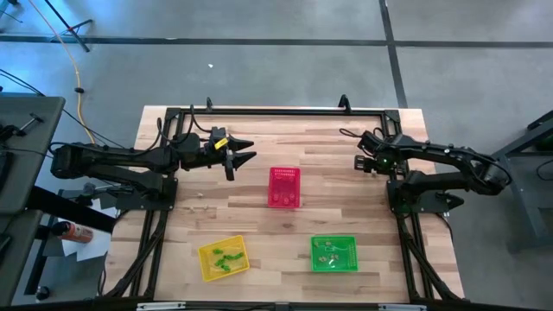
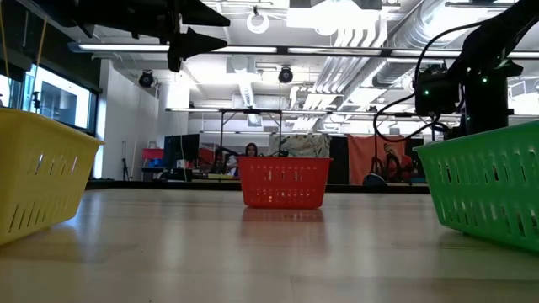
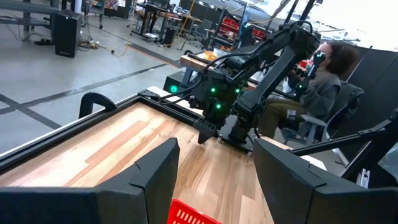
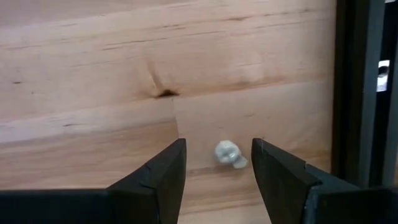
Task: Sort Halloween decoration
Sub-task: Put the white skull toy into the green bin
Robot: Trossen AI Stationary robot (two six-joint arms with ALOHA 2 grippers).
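Observation:
A small pale whitish trinket (image 4: 229, 154) lies on the wooden table near the far right corner. My right gripper (image 4: 217, 149) is open and points down at it, one finger on either side, touching nothing; in the high view it is at the far right (image 1: 362, 162). My left gripper (image 1: 251, 149) is open and empty, raised above the table to the far left of the pink-red basket (image 1: 285, 187); it also shows in the low view (image 2: 221, 29). Green trinkets lie in the yellow basket (image 1: 223, 257). Pale trinkets lie in the green basket (image 1: 333, 253).
A black frame rail (image 4: 354, 93) runs close beside my right gripper, along the table's edge. The yellow and green baskets stand near the front edge. A person (image 3: 329, 81) sits beyond the table. Bare wood (image 1: 337, 207) lies between the baskets.

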